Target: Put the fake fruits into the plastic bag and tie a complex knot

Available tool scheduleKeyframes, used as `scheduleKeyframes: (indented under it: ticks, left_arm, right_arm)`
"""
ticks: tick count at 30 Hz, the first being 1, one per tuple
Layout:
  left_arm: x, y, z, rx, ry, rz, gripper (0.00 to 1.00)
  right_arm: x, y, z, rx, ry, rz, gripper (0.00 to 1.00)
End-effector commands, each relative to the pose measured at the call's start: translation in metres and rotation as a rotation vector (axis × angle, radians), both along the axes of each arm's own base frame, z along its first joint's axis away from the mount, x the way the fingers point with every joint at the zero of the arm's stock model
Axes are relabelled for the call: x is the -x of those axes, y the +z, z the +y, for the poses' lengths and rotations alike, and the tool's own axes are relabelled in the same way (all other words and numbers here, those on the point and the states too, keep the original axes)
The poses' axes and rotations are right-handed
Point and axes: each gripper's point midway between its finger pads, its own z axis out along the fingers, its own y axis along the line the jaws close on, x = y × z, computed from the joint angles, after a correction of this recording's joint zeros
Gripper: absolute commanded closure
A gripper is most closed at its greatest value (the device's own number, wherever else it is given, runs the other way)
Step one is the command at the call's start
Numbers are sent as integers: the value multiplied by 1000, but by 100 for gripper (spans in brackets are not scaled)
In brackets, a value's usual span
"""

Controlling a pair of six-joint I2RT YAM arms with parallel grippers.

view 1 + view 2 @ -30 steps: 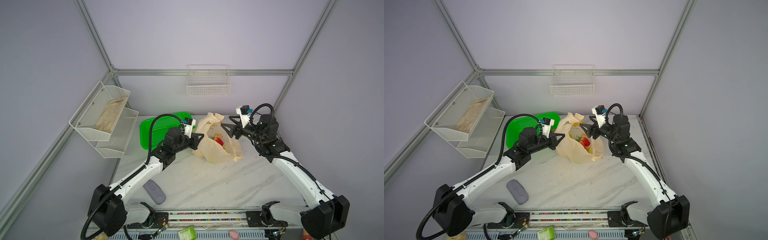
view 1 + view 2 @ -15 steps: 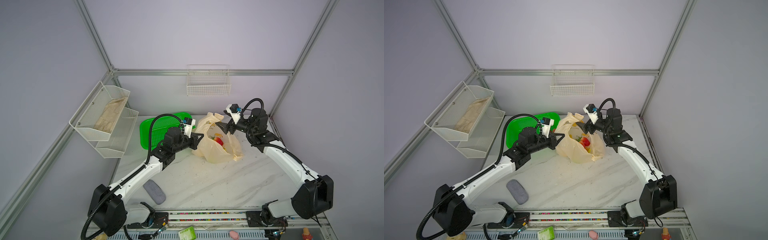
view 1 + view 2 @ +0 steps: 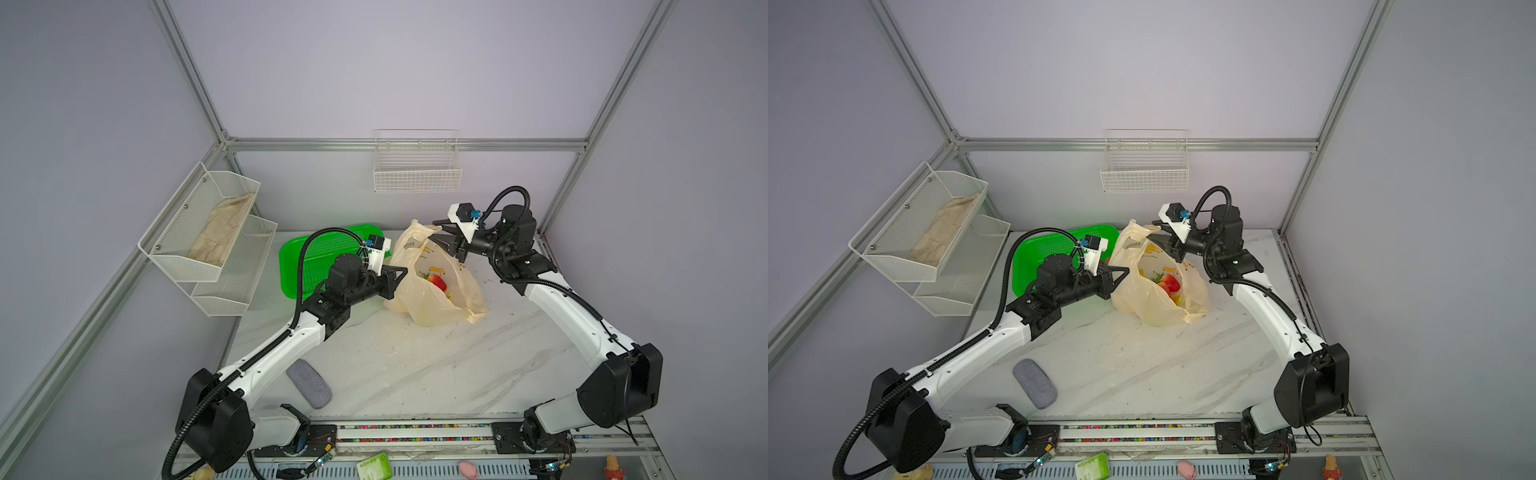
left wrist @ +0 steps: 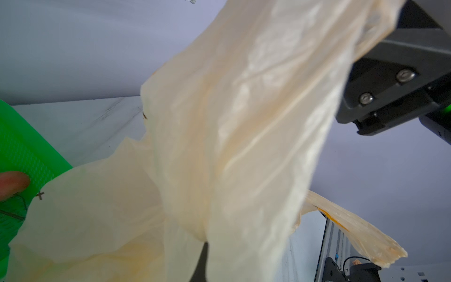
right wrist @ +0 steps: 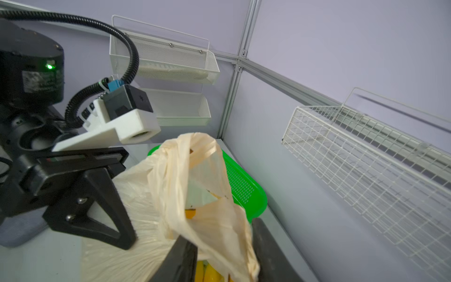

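Observation:
The plastic bag (image 3: 432, 299) (image 3: 1142, 295) stands mouth-up at the middle back of the table in both top views. Fake fruits show inside it: a red strawberry (image 3: 437, 281) (image 3: 1170, 284) and yellow banana (image 5: 207, 273). My left gripper (image 3: 401, 276) (image 3: 1121, 274) is shut on the bag's left edge; film (image 4: 231, 146) fills the left wrist view and hides its fingers. My right gripper (image 3: 436, 237) (image 3: 1154, 239) (image 5: 224, 254) is at the bag's raised upper handle. Its fingers (image 5: 180, 258) stand apart, with the handle film loose between them.
A green perforated basket (image 3: 307, 262) (image 3: 1038, 253) (image 5: 244, 188) lies just left of the bag, with a blurred red thing (image 4: 12, 183) at its edge. A grey pad (image 3: 309, 388) lies front left. Wire shelves (image 3: 208, 232) hang on the left wall, a wire basket (image 3: 417, 170) on the back wall.
My right gripper has swung left and up to the bag's top handle, and its jaws have narrowed around the film. The left gripper has held still on the bag.

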Motion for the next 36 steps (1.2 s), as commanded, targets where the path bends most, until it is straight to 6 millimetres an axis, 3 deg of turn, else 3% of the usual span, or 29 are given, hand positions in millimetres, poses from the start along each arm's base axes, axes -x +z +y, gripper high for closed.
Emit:
scheduleKeyframes:
  ticks: [1, 6, 8, 11, 16, 20, 26, 31, 36]
  left_arm:
    - [2, 4, 4, 8, -1, -26, 100]
    - [-6, 1, 15, -27, 81, -14, 100]
    - [-13, -2, 25, -55, 145, -12, 100]
    - [-18, -5, 32, -85, 189, -16, 100]
    - [-23, -5, 31, -103, 195, -8, 87]
    - [-17, 2, 32, -104, 180, -27, 69]
    - [8, 21, 46, -125, 163, -89, 45]
    - [40, 55, 56, -124, 130, -217, 39]
    - [67, 86, 33, -183, 28, -411, 44]
  right_arm:
    - [14, 4, 2, 5, 39, 36, 72]
    - [26, 1, -5, -54, -2, 279, 99]
    - [45, -4, -4, -84, 40, 404, 100]
    - [77, 4, -9, -159, 91, 517, 100]
    - [112, 25, -13, -284, 192, 658, 100]
    - [112, 34, -8, -370, 197, 747, 100]
    - [89, 28, 3, -419, 131, 856, 100]
    - [80, 26, 9, -419, 130, 880, 100]
    - [79, 26, 20, -410, 157, 911, 100]
